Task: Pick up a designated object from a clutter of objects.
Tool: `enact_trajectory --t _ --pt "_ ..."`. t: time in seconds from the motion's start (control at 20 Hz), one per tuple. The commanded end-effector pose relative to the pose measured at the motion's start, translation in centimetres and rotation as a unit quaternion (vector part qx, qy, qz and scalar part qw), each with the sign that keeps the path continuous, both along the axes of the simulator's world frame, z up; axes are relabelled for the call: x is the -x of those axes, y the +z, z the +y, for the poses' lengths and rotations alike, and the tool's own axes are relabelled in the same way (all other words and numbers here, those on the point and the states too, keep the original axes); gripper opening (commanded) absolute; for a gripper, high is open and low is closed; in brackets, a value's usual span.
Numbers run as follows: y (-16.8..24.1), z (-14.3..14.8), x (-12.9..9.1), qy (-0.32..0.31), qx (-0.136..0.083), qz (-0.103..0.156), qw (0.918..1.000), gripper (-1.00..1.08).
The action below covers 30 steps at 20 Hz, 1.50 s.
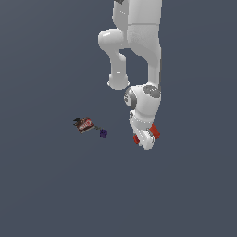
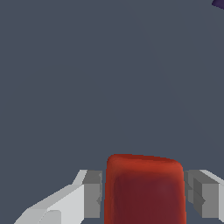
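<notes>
Hand (image 2: 144,192) status: closed on the red-orange drill-shaped object (image 2: 144,188). The wrist view shows one grey finger pad (image 2: 92,192) against one flank of the red body and the opposite pad against the other flank, with no gap visible on either side. In the exterior view the fingers themselves cannot be made out; only two red portions of the drill-shaped object (image 1: 156,132) show, protruding from under the white hand (image 1: 146,137) at the end of the arm (image 1: 143,46).

Whether the drill-shaped object touches the grey surface (image 1: 46,194) cannot be determined from either view. No edge or corner of that surface is visible, so positions are given relative to the items.

Remaining clutter, largest first:
1. Dark-red and black flat item (image 1: 84,124): lies on the grey surface, well apart from the hand, toward the exterior view's left. Not visible in the wrist view.
2. Tiny purple piece (image 1: 103,133): lies just beside the flat item, between it and the hand. The wrist view shows only a dark purple sliver (image 2: 218,3) at a frame corner.
</notes>
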<state>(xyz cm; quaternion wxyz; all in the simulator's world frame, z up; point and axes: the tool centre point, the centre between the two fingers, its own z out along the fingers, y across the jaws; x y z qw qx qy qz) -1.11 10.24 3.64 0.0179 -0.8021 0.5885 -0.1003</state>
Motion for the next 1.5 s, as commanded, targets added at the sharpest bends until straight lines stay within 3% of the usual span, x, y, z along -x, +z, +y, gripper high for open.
enact_trajectory --t 0.0,0.4,1.45 --pt "1.2 -0.7 -0.6 -0.001 -0.001 -0.002 1.0000 -1.00" --pt "6.6 -4.2 -2.7 0.000 0.000 -0.002 1.0000 -1.00" --pt "26.4 -17.0 -11.1 0.001 -0.002 -0.002 1.0000 -1.00"
